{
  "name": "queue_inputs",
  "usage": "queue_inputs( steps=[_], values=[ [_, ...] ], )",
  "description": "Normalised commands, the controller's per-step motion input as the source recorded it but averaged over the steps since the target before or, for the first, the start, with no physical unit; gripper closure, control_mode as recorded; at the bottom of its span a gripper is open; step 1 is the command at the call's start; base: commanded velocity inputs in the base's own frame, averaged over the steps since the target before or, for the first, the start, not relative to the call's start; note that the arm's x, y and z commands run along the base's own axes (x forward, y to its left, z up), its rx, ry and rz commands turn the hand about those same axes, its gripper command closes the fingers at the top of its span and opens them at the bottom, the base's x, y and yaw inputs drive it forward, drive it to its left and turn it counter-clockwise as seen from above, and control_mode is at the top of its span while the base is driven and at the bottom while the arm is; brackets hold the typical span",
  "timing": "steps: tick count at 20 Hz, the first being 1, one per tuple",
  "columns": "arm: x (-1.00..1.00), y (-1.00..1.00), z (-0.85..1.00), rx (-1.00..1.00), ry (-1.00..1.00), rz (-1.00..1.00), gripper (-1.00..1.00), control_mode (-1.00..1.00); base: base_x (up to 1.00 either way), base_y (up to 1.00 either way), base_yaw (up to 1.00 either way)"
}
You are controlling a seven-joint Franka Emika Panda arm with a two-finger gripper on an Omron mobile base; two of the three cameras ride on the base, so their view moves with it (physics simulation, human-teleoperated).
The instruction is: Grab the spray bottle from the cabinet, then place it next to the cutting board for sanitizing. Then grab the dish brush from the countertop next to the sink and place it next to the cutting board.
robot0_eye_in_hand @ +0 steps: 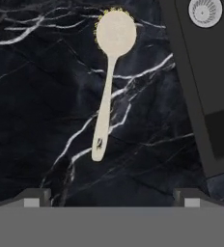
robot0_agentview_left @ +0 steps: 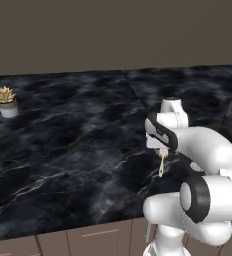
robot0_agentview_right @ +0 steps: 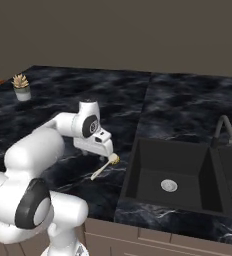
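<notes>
At the bottom of the hand view the two dark fingertips of the gripper (robot0_eye_in_hand: 112, 197) stood far apart, one at the lower left and one at the lower right, spread wide with nothing between them. Just above them, in the middle of that frame, the dish brush (robot0_eye_in_hand: 107, 91) lay flat on the countertop (robot0_eye_in_hand: 36, 120), its thin pale handle pointing down toward the fingertips and its round cream head near the top edge. The brush was untouched, apart from the fingers.

In the right base view the brush (robot0_agentview_right: 104, 166) lay at centre frame, directly below the gripper (robot0_agentview_right: 95, 150), with its head just beside the left rim of the sink (robot0_agentview_right: 168, 175). In the left base view the brush (robot0_agentview_left: 161, 161) showed only partly, right of centre, beneath the white hand.

The sink's dark basin took the right half of the right base view, its drain (robot0_agentview_right: 169, 185) near the bottom of the bowl and a dark faucet (robot0_agentview_right: 223, 129) rising behind it. A small potted succulent (robot0_agentview_right: 21, 86) stood well apart on the counter in the upper left.
</notes>
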Motion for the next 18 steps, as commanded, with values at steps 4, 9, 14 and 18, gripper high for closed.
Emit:
queue_inputs(
  steps=[4,9,14,18],
  values=[
    [0.45,-0.15,-0.48,0.0,0.12,0.0,-1.0,-1.0,0.0,0.0,0.0],
    [0.43,-0.08,-0.44,0.0,0.1,0.0,-1.0,-1.0,0.0,0.0,0.0],
    [0.4,-0.01,-0.35,0.0,0.07,-0.01,-1.0,-1.0,0.0,0.0,0.0],
    [0.3,-0.08,-0.29,0.0,0.04,0.0,-1.0,-1.0,0.0,0.0,0.0]
  ],
)
